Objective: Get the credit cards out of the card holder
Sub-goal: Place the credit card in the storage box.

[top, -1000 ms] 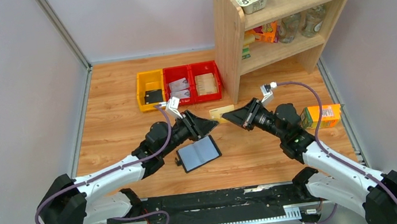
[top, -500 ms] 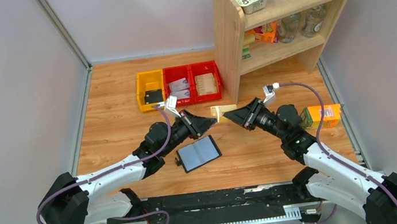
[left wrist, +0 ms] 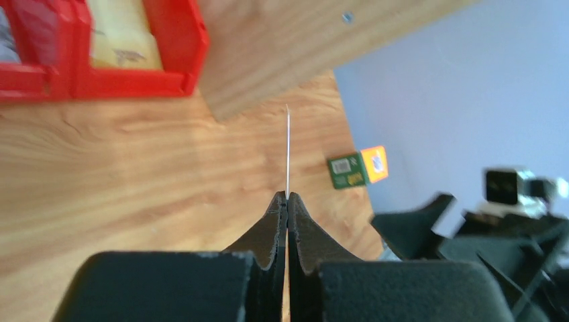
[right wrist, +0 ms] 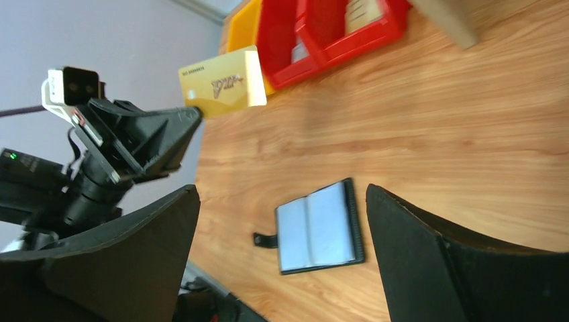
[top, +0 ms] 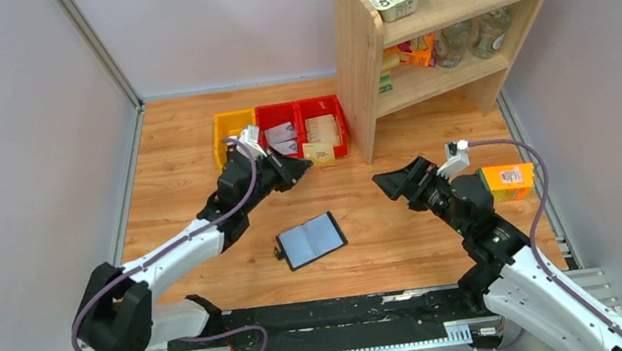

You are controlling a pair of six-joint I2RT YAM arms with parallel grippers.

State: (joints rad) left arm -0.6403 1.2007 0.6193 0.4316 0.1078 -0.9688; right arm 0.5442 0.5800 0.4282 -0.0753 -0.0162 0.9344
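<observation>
Gold-coloured credit card (right wrist: pixel 223 82) held clear of the open card holder (top: pixel 311 240).
At this stage the left hand (top: pixel 304 164) is pinched tight on one edge of the credit card and holds it in the air near the red bins (top: pixel 344 126). The right hand (top: pixel 394 178) stands wide and empty, well apart from it. The card holder lies spread flat on the bench (top: pixel 202 199) between the arms, and no card shows in its grey-blue lining. One card appears extracted but not yet set down; whether others remain inside cannot be told.
</observation>
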